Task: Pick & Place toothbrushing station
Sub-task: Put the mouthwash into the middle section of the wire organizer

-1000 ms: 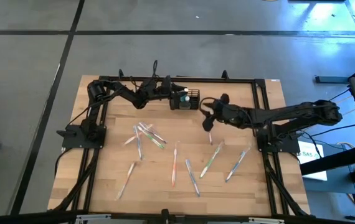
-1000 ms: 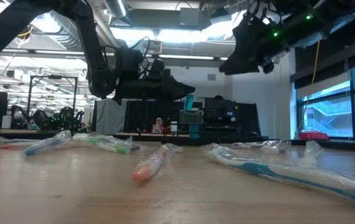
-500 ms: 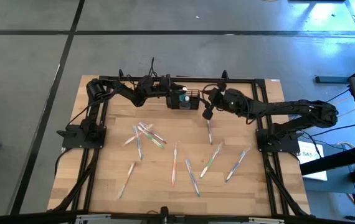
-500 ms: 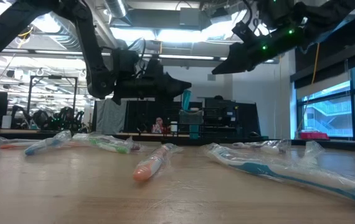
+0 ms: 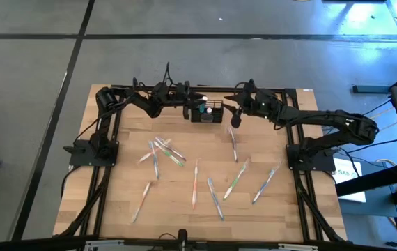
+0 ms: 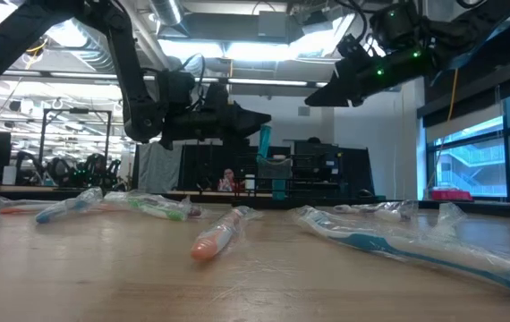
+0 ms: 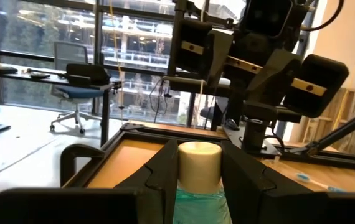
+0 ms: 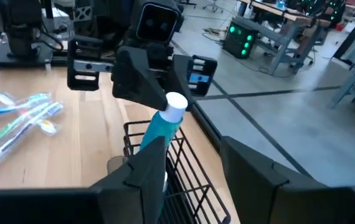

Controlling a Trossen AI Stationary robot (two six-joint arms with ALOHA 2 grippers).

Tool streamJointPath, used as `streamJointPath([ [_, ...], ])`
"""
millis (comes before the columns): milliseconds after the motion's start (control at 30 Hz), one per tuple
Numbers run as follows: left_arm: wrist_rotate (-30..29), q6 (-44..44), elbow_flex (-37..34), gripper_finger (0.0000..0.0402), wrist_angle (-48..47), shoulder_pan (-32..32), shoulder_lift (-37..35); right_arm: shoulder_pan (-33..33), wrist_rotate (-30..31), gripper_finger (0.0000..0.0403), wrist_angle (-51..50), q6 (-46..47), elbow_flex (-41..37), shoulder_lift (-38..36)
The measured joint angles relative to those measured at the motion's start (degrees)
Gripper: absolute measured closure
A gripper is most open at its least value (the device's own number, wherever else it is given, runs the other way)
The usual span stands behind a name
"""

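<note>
Left gripper (image 5: 197,107) is clamped on a teal tube (image 7: 197,186) with a white cap; my left wrist view shows both fingers pressed against its sides, and the tube stands upright with its foot inside the black wire caddy (image 5: 209,114). That caddy sits at the far middle of the table (image 5: 268,216), just inside the dark frame rail, with its long side running across the table between the two arms.

Right gripper (image 5: 236,116) hangs just beside the caddy's right end, a little above it, fingers apart and holding nothing. My right wrist view looks down between those fingers onto the wire rim (image 8: 184,168) and the tube leaning up out of it.

What I judge matters for the next move: the caddy lies directly ahead of and slightly below the right gripper, toward the left arm, so the right arm is the free one and close enough to take the near wall. Both arms sit about equally near; only the left is occupied.

Loose toothbrushes (image 5: 195,183) lie scattered over the middle and nearer part of the table, one of them close to the caddy's right end.
</note>
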Motion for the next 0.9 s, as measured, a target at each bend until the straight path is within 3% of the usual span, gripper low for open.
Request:
streamJointPath([
  [233, -0.4, 0.1, 0.0, 0.0309, 0.0, 0.0, 0.0, 0.0, 1.4, 0.0202, 2.7, 0.2, 1.9, 4.1],
  [367, -3.5, 1.3, 0.0, 0.0309, 0.0, -0.5, 0.0, 0.3, 1.7, 0.0187, 2.7, 1.3, 4.7, 8.2],
  [900, -9.3, 3.2, 0.0, 0.0309, 0.0, -3.4, 0.0, 1.2, 1.5, 0.0192, -0.8, 1.6, 12.2, 17.4],
])
